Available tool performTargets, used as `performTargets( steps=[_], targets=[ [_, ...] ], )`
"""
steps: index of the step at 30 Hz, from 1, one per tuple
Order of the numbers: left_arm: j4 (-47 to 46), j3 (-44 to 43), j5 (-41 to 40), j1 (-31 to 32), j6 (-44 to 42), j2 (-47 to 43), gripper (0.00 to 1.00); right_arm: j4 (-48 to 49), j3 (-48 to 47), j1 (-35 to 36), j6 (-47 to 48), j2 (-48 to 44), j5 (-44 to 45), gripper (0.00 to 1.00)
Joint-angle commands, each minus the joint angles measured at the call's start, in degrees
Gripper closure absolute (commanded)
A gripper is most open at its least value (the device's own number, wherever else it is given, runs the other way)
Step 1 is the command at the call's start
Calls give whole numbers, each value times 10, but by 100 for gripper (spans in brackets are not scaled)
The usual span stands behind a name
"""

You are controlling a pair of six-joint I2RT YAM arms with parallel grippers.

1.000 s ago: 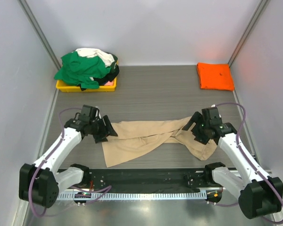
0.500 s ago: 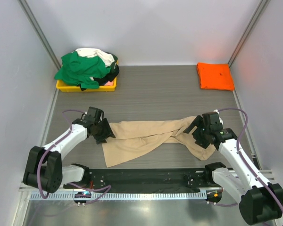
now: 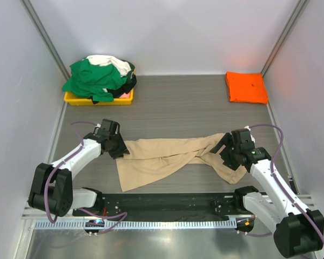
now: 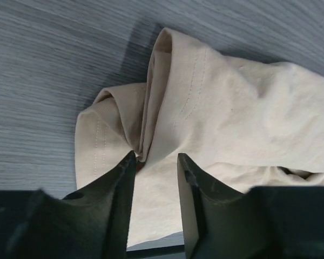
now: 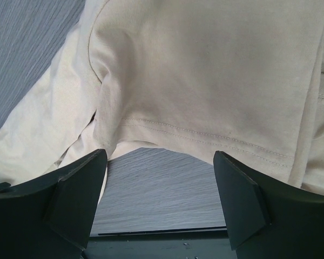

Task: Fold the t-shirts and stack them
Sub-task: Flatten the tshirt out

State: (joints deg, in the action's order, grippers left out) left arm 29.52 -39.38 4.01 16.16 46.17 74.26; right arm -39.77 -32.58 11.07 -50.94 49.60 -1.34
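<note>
My left arm (image 3: 75, 159) stretches from its base at the near edge of the table (image 3: 178, 108), forward along the left side. The wrist is turned in, so my left gripper (image 3: 120, 151) sits low, pointing toward the middle. On the wrist cam its jaws are only partway apart, with a narrow gap between the two dark fingers (image 4: 124, 183). My right arm (image 3: 270, 172) mirrors that on the right side, forearm angled forward and inward. My right gripper (image 3: 223, 149) is tipped down toward the centre too. That one's jaws are spread really wide, one at each side of the wrist view, nothing pinched between them.
</note>
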Motion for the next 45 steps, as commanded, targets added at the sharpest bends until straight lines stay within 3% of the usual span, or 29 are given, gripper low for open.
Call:
performTargets(
  steps=[1,5,11,19,24,26,32,37,45],
  targets=[
    [-25,-22,-12,2,-7,5,65,20,2,2,6,-6,9,15],
    [-32,-26,-8,2,-10,18,75,20,1,2,9,-5,11,16],
    [-34,-35,8,2,-11,8,100,19,8,2,11,-8,11,17],
    [1,-100,19,-29,-35,-3,100,21,11,2,13,-7,8,17],
    [8,-125,122,-159,-32,26,100,20,6,2,18,6,8,17],
    [21,-136,136,-229,-38,28,100,21,-2,3,22,14,11,17],
    [59,-178,168,-344,-85,42,100,19,-33,3,39,41,50,17],
    [43,-156,215,-365,-85,58,100,37,-31,3,39,69,41,19],
    [39,-154,222,-366,-86,50,100,111,-9,67,8,115,3,39]
  ],
)
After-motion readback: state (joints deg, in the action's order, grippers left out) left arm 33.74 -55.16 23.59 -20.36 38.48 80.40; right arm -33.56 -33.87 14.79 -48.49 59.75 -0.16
